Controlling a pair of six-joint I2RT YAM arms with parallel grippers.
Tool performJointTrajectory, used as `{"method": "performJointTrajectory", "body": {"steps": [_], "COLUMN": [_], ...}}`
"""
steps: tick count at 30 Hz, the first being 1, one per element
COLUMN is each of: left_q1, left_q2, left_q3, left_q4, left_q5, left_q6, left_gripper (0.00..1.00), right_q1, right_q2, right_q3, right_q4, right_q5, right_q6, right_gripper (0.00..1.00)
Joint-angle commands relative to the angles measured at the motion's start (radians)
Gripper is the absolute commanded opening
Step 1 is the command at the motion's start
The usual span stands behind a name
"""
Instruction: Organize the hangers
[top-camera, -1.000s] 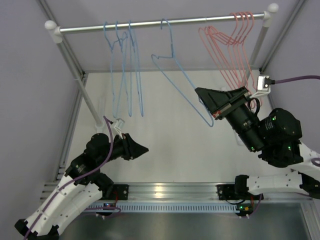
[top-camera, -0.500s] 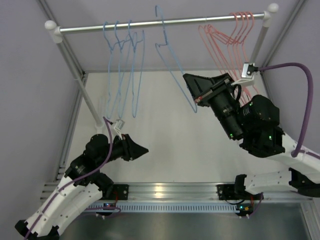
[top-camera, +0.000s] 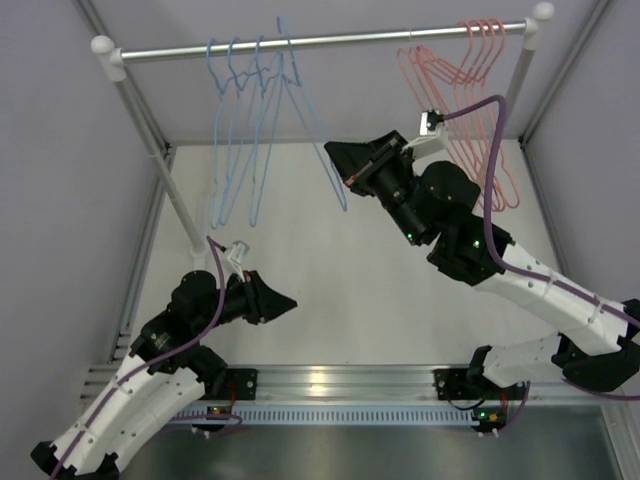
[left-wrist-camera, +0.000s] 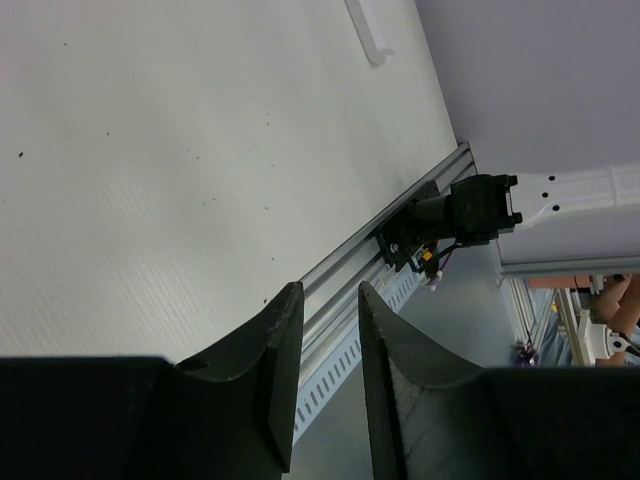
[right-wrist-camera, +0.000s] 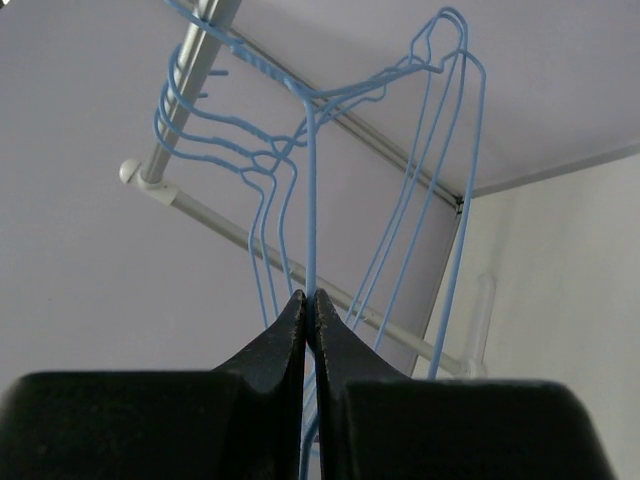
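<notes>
Between the fingers of the right claw (right-wrist-camera: 308, 300) one thin wire of a blue hanger (right-wrist-camera: 311, 200) is pinched, the claw closed tight on it. This hanger hangs tilted: its hook sits at the rail (top-camera: 360, 38), just beside the hooks of the other blue hangers (top-camera: 238, 130), while its lower part is drawn out toward the right arm.

Step in hand, as judged: seat this hanger with the blue group and let go.

1. Confirm that the hook lies fully over the rail; from the overhead view this cannot be told for certain.
2. Bring the claw toward the blue group, so that the hanger swings to hang upright instead of slanted.
3. Avoid threading the held wire through the neighbouring triangles; thin wires tangle easily.
4. Part the fingers only when the wire hangs slack, then draw back low and straight, away from the rail.

Well apart, at the right end of the rail, the pink hangers (top-camera: 460, 90) are bunched together and need no touch. Over the table (top-camera: 300, 260) the left claw (left-wrist-camera: 325, 292) rests part-open and empty.
</notes>
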Motion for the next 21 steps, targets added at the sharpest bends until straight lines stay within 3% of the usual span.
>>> {"method": "performJointTrajectory", "body": {"steps": [1, 21], "left_q1": [0.006, 0.006], "left_q2": [-0.015, -0.032], "left_q3": [-0.005, -0.027], "left_q4": [0.048, 0.048], "left_q5": [0.014, 0.015], "left_q6": [-0.008, -0.012], "left_gripper": [0.33, 0.33], "right_q1": [-0.016, -0.015], "right_q2": [0.015, -0.028], "right_q3": [0.025, -0.145], "right_q4": [0.057, 0.146], "right_q5": [-0.044, -0.020], "right_q6": [0.038, 0.098], "right_gripper": [0.00, 0.00]}}
